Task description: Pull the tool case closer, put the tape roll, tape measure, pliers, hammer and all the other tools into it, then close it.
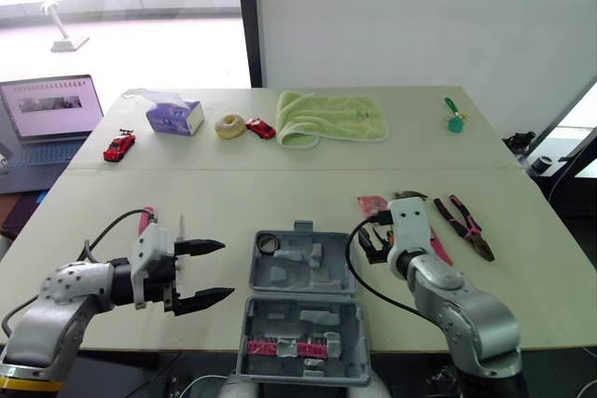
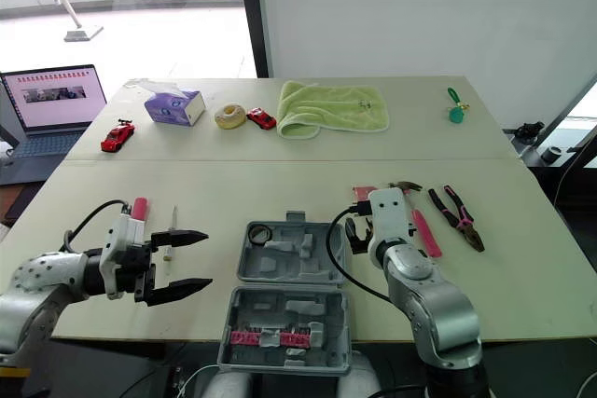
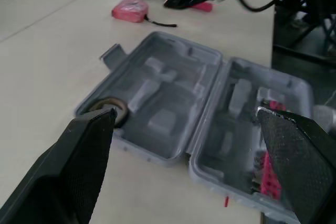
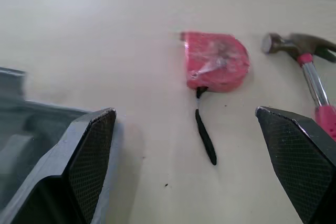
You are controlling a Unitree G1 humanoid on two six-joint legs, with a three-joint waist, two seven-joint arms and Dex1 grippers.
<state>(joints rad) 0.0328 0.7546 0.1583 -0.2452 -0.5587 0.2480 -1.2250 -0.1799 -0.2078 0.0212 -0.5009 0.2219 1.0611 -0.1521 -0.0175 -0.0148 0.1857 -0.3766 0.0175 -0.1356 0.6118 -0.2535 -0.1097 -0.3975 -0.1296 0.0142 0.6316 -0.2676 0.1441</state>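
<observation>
Here the tool case point(image 1: 340, 272) lies open flat at the near edge of the pale, smooth tabletop point(image 1: 233, 193). It is grey moulded plastic with shaped recesses in both halves. The tape roll point(image 1: 269, 243), a dark ring, sits in the left corner of the far half, and a row of pink pieces point(image 1: 284, 349) lines the near half.

The left end effector point(image 1: 227, 269) hovers just left of the case, its black fingers spread wide apart and empty. The right end effector point(image 4: 184, 110) is spread too, with cross-hatched pads point(image 4: 92, 150), and points at the rounded pink tape measure point(image 4: 218, 61) and its black strap. Just beside that lie the steel-headed, pink-handled hammer point(image 4: 294, 44) and the pliers point(image 1: 464, 226).
</observation>
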